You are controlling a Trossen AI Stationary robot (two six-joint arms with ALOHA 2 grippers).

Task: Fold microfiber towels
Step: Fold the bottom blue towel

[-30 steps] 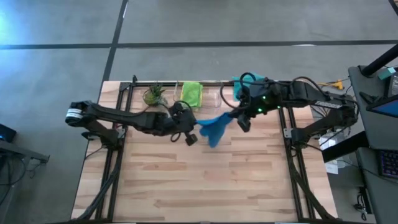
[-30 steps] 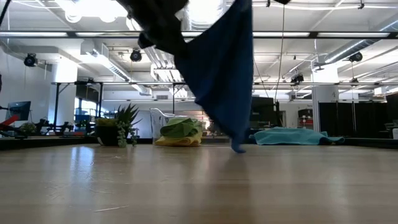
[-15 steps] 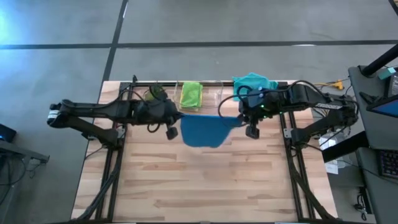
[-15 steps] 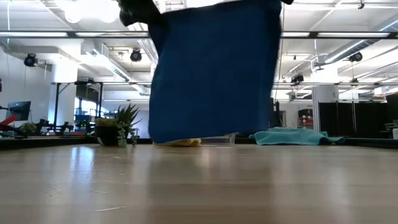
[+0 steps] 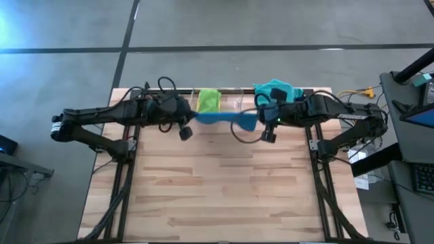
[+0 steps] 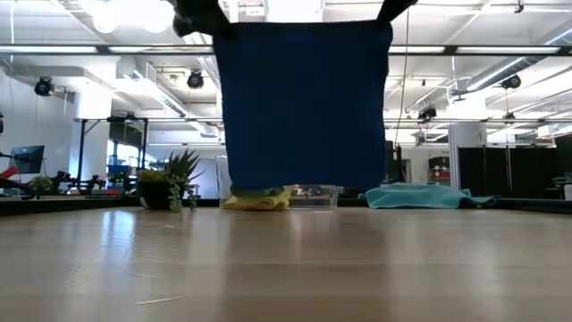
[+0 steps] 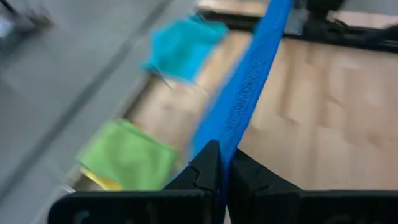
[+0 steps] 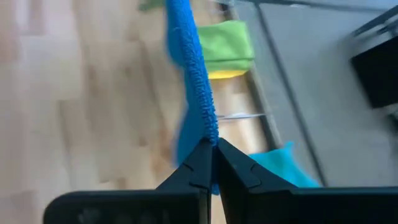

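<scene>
Low view: we hang the dark blue towel [image 6: 302, 103] before the clear bin [image 6: 308, 194], both grippers pinching its corners; either corner could slip and collapse it.

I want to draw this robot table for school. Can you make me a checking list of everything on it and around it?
Surface: wooden table, bare over its near part.
Job's things: dark blue towel hangs spread flat in the air between both arms, its lower edge above the table. Lime green towel lies on a yellow towel at the back edge. Teal towel lies crumpled at the back right.
Clutter: small potted plant; clear plastic bin, both at the back.
Pincers: left pincer shut on one top corner of the dark blue towel; right pincer shut on the other.
Cables: black cables loop over both arms.
Surroundings: grey floor, equipment to the right.
</scene>
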